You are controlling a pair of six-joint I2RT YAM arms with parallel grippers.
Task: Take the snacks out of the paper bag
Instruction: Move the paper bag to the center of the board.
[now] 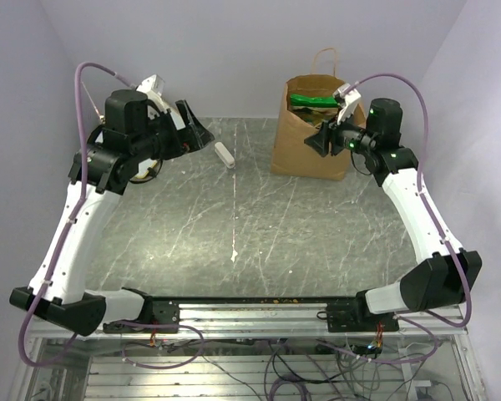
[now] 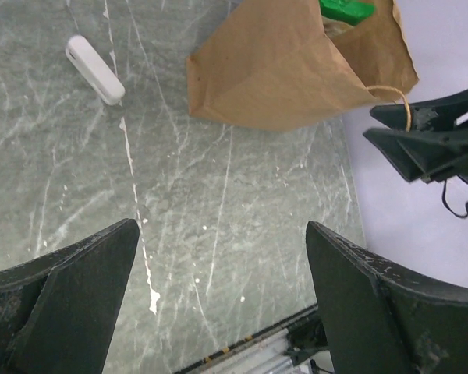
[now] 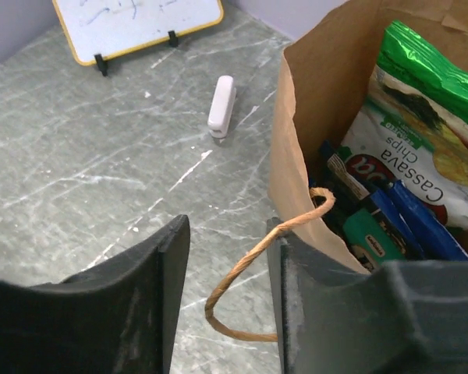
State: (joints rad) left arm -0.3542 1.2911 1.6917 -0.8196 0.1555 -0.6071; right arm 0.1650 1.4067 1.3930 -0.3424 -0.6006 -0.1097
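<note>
The brown paper bag (image 1: 311,134) stands upright at the table's back right. A green packet (image 1: 312,100) shows in its mouth. In the right wrist view the bag (image 3: 316,117) holds a multicoloured green-edged chips packet (image 3: 425,117), blue packets (image 3: 417,222) and a small green packet with a red logo (image 3: 369,238). My right gripper (image 3: 226,261) is open at the bag's near rim, with a twisted handle loop (image 3: 253,265) lying loosely between the jaws. My left gripper (image 2: 222,241) is open and empty above bare table, left of the bag (image 2: 281,70).
A small white block (image 1: 225,154) lies on the marble table left of the bag, also in the left wrist view (image 2: 95,68). A wood-framed whiteboard (image 3: 132,23) stands at the back left. The right gripper's dark fingers (image 2: 429,136) show beside the bag.
</note>
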